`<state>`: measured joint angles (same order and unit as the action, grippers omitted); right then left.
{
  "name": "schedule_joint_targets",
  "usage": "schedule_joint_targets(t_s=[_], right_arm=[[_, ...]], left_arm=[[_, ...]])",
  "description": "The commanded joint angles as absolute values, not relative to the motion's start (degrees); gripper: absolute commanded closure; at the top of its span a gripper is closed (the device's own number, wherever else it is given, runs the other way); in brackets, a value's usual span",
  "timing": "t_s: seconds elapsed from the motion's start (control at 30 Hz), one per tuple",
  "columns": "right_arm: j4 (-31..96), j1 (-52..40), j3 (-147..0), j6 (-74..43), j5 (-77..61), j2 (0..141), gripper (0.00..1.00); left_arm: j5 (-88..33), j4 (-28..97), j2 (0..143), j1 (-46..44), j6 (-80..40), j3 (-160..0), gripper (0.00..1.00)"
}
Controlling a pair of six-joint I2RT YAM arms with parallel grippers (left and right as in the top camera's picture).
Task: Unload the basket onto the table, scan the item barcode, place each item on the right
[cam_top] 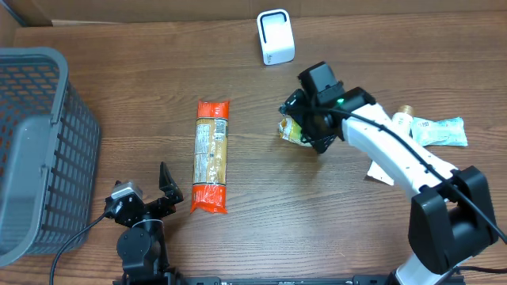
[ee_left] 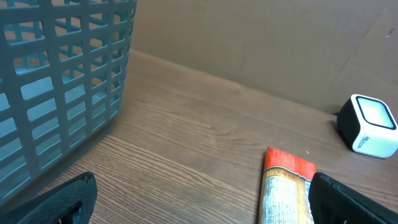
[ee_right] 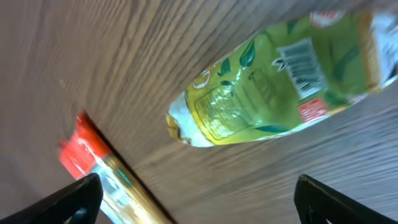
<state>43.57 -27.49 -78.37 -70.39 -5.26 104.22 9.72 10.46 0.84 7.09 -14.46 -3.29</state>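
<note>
A green and yellow packet (cam_top: 293, 130) lies on the wooden table, partly under my right gripper (cam_top: 307, 127). In the right wrist view the packet (ee_right: 273, 87) lies flat beyond the open fingers (ee_right: 336, 199), its barcode (ee_right: 301, 62) facing up, and nothing is between the jaws of the right gripper (ee_right: 199, 202). The white scanner (cam_top: 275, 36) stands at the back of the table. My left gripper (cam_top: 146, 194) rests open near the front edge, just left of a long orange packet (cam_top: 211, 156). In the left wrist view that left gripper (ee_left: 205, 208) holds nothing.
A grey plastic basket (cam_top: 36, 150) fills the left side, also close in the left wrist view as the basket (ee_left: 56, 74). A teal packet (cam_top: 440, 131) and a small bottle (cam_top: 404, 115) lie at the right. A cardboard wall runs along the back.
</note>
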Motion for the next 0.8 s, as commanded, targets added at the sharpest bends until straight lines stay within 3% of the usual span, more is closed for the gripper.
schedule_joint_targets(t_s=[0.0, 0.33, 0.43, 0.47, 0.53, 0.63, 0.77], right_arm=[[40.3, -28.6, -76.5, -86.6, -1.3, 106.0, 0.01], [33.8, -28.9, -76.3, -90.2, -6.3, 116.3, 0.12], [34.7, -28.9, -76.3, -87.2, -7.6, 117.5, 0.32], [34.7, -28.9, -76.3, -84.4, -7.8, 117.5, 0.44], [34.7, -28.9, -76.4, -75.8, -8.1, 117.5, 0.60], [34.8, -28.9, -76.4, -60.1, -10.5, 117.4, 0.67], [36.8, -28.9, -76.4, -35.7, -17.9, 117.4, 0.68]], left_arm=[[10.5, 10.5, 0.3, 6.7, -13.5, -3.2, 0.00], [10.5, 10.5, 0.3, 6.7, -13.5, -3.2, 0.00], [10.5, 10.5, 0.3, 6.7, -13.5, -3.2, 0.01], [10.5, 10.5, 0.3, 6.7, -13.5, -3.2, 0.00], [10.5, 10.5, 0.3, 6.7, -13.5, -3.2, 0.00], [10.5, 10.5, 0.3, 6.7, -13.5, -3.2, 0.00], [10.5, 10.5, 0.3, 6.7, -13.5, -3.2, 0.00]])
